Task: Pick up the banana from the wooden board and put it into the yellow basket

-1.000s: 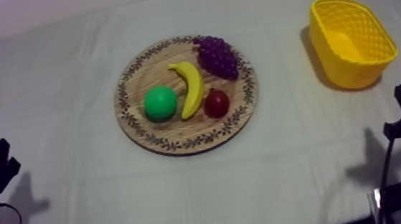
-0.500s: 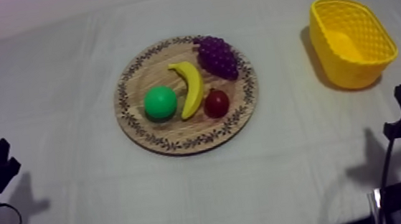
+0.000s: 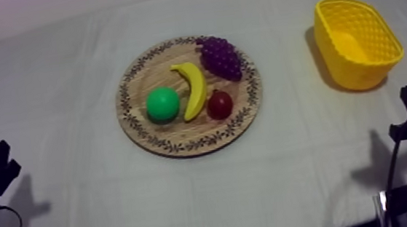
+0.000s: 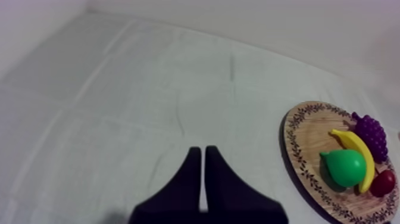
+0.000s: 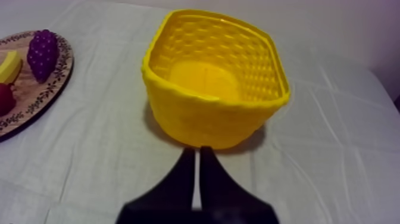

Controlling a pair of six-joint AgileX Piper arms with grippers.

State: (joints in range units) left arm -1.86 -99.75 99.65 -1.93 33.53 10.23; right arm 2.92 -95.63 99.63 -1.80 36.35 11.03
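My left gripper has its 2 black fingers pressed together into a narrow wedge with nothing between them. It sits low over bare cloth, with the round wooden board off to one side. My right gripper is closed on nothing in the same way, and it points at the near wall of the yellow basket, which stands upright and looks empty. In the top view both arms sit low at their own sides, well apart from the board. The banana lies flat near the board's middle. Its lower half runs between the pear and the small red fruit, just beside both, and its upper end is close to the bunch of grapes. Being a toy, it is probably light, stiff and hollow, with a smooth glossy skin that could slide out of hard fingers. A firm pinch should not hurt it, but a glancing one may squirt it sideways. I judge the best hold to be across its narrow width, a little above the middle. There the curve is fullest and bare wood shows on the pear side, so 1 finger can drop into that gap and the other between the grapes and the red fruit. The fingers must part first, and crowding either neighbour could nudge it off the board.
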